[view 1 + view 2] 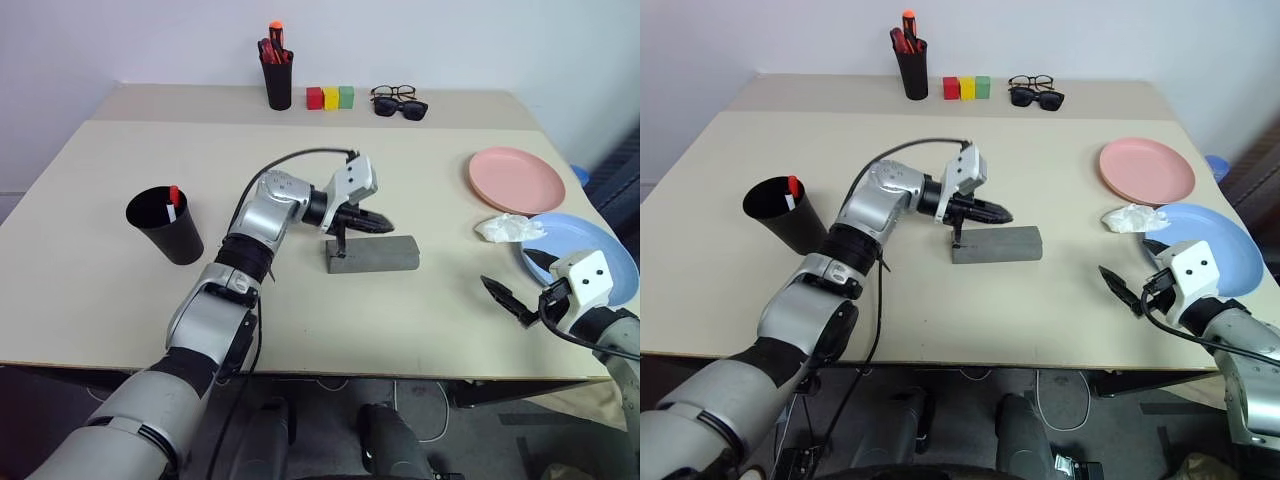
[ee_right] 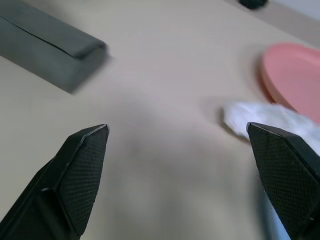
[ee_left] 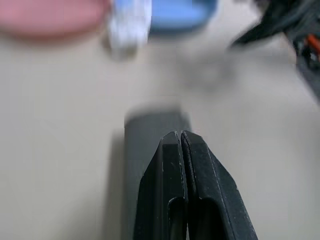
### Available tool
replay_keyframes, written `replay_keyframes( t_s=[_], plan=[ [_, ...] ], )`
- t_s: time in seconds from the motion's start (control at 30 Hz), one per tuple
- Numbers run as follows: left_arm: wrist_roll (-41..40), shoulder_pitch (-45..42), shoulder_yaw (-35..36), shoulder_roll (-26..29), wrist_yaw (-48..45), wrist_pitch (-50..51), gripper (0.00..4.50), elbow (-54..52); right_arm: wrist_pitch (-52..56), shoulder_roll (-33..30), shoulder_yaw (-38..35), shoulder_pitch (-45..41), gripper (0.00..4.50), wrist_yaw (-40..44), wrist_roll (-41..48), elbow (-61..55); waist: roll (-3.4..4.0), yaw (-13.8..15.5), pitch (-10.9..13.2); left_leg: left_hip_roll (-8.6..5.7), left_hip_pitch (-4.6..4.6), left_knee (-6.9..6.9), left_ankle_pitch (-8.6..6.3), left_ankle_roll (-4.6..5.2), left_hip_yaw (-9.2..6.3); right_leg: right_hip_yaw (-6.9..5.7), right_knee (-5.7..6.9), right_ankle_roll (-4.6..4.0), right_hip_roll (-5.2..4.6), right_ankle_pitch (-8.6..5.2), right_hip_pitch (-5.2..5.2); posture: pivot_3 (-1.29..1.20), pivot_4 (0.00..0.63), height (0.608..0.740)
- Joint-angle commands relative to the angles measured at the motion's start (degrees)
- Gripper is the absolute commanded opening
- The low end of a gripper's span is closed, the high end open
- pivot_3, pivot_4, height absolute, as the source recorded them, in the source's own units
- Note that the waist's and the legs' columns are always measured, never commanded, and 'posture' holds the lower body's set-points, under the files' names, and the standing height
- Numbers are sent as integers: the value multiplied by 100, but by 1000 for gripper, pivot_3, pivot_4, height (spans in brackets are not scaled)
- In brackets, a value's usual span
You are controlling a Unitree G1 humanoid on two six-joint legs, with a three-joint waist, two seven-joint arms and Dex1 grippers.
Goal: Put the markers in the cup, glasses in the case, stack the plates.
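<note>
Seen from the robot's head, left to right: at the table's left, the cup (image 1: pixel 166 226), black and tapered, with a red-tipped, white-bodied marker (image 1: pixel 172 203) standing inside against its rim. Far back, a taller pen holder (image 1: pixel 278 78) stuffed with red-orange pens, then three coloured blocks (image 1: pixel 330 97), then the clear-lens glasses (image 1: pixel 392 92) lying just behind black sunglasses (image 1: pixel 403 108), well apart from everything else. At centre, the grey case (image 1: pixel 372 254), lid down, with the left gripper (image 1: pixel 377 222) hovering just over its left end, fingers clenched together on nothing. Further right, the pink plate (image 1: pixel 516 180), a crumpled white tissue (image 1: pixel 508 229) touching the rim of the blue plate (image 1: pixel 606 249) at the table's right edge. Nearest that plate, the right gripper (image 1: pixel 517 282), fingers spread wide and empty.

Plates unstacked, glasses uncased. Risks from here: blue plate nudged over the table edge by a low approach from the right arm; tissue trapped between plates; case apparently shut, so glasses can't go in until it's opened; sunglasses grabbed by mistake, being just beside the right pair.
</note>
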Motion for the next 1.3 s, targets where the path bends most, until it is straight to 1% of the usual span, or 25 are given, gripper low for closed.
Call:
replay_keyframes(
  t_s=[0.03, 0.1, 0.13, 0.17, 0.2, 0.23, 0.33, 0.47, 0.5, 0.57, 0.63, 0.67, 0.73, 0.8, 1.03, 1.1, 1.2, 1.3],
  plan=[
    [-661, 420, -146, 34, -366, 785, 1390, -1312, -139, -132, -80, -182, 4500, -180, -278, 455, 8, -25, -4, 0, 3, 0, 0, 0, 1, 2, 2, -4, 0, -2, 0, 0, 150, 740],
    [-676, 585, -292, 51, -219, 915, 2351, -1625, -205, -176, 2, -356, 4500, -249, -438, 882, 13, -41, -7, 1, 11, 0, 0, 0, 1, 2, 8, -6, 0, -3, 3, 0, 150, 740],
    [-702, 646, -371, 52, -159, 1012, 2937, -1792, -253, -192, 48, -483, 4500, -280, -519, 1159, 13, -63, -7, 1, 16, 0, 0, 0, 2, 2, 9, -6, 1, -3, 7, 0, 150, 740],
    [-734, 681, -425, 56, -114, 1103, 3385, -1914, -298, -201, 76, -573, 4500, -291, -572, 1350, 15, -80, -7, 1, 22, 0, 0, 0, 3, 4, 9, -6, 1, -4, 11, 0, 150, 740],
    [-764, 700, -470, 50, -51, 1180, 3986, -2024, -362, -209, 118, -677, 4500, -299, -633, 1534, 15, -106, -7, 1, 22, 2, 0, 0, 3, 4, 9, -7, 1, -4, 13, 0, 150, 740],
    [-789, 707, -511, 36, 25, 1255, 4488, -2123, -394, -215, 160, -776, 4500, -292, -677, 1696, 15, -118, -7, 1, 22, 4, 0, 1, 3, 5, 10, -8, 1, -4, 14, 0, 150, 740],
    [-771, 679, -586, -21, 354, 1342, 4488, -2239, -538, -224, 325, -1092, 4500, -269, -801, 2152, 17, -140, -8, 2, 26, 5, 1, 1, 2, 4, 11, -7, 1, -4, 17, 0, 150, 740],
    [-810, 729, -716, 30, 519, 1361, 4488, -2414, -700, -220, 532, -1489, 4500, -220, -920, 2746, 21, -160, -10, 2, 37, 2, 0, 1, 4, 6, 13, -6, 3, -4, 23, 0, 150, 740],
    [-822, 727, -712, 23, 606, 1383, 4499, -2411, -741, -224, 570, -1603, 4252, -229, -955, 2935, 20, -158, -10, 2, 39, 2, 0, 1, 4, 6, 13, -6, 3, -5, 26, 0, 150, 740],
    [-841, 729, -714, 33, 720, 1411, 4500, -2421, -784, -235, 625, -1783, 3614, -204, -976, 3217, 21, -152, -10, 2, 44, 1, 0, 1, 4, 7, 12, -5, 3, -5, 32, 0, 150, 740],
    [-849, 746, -723, 74, 804, 1420, 4500, -2432, -821, -251, 660, -1905, 2674, -232, -1004, 3391, 21, -150, -10, 2, 52, 1, 0, 1, 3, 7, 9, -4, 3, -7, 41, 0, 150, 740],
    [-857, 760, -734, 102, 827, 1423, 4500, -2448, -828, -258, 668, -1935, 2061, -224, -1000, 3436, 21, -150, -10, 1, 55, 1, 0, 1, 3, 7, 8, -2, 3, -8, 46, 0, 150, 740],
    [-894, 786, -724, 138, 878, 1457, 4500, -2493, -849, -278, 688, -1975, 972, -225, -1015, 3508, 21, -144, -10, 1, 56, 0, 0, 1, 2, 7, 6, -2, 3, -9, 48, 0, 150, 740],
    [-929, 801, -737, 174, 914, 1484, 4500, -2532, -856, -283, 694, -2006, 65, -231, -1022, 3562, 21, -144, -10, 1, 56, 0, 0, 1, 2, 7, 6, -1, 2, -9, 49, 0, 150, 740],
    [-1038, 868, -789, 251, 1016, 1558, 4500, -2663, -898, -339, 645, -1915, 65, -476, -1087, 3426, 21, -135, -9, 0, 59, 0, 0, 1, 1, 7, 4, -1, 2, -10, 55, 0, 150, 740],
    [-1066, 881, -800, 257, 1060, 1566, 4500, -2676, -881, -394, 596, -1840, 65, -626, -1146, 3250, 21, -134, -9, -1, 59, 0, 0, 1, 0, 7, 4, -1, 2, -11, 54, 0, 150, 740],
    [-1104, 907, -813, 244, 1150, 1588, 4500, -2705, -652, -561, 519, -1828, 65, -1095, -1394, 2990, 23, -134, -8, -1, 58, 0, 0, 1, 1, 8, 4, 0, 2, -11, 54, 0, 150, 740],
    [-1160, 967, -817, 220, 1231, 1636, 4500, -2766, -577, -752, 577, -2218, 65, -1348, -1579, 2905, 30, -149, -4, -2, 58, 0, 0, 1, 2, 10, 4, -2, 1, -12, 52, 0, 150, 740]
  ],
)
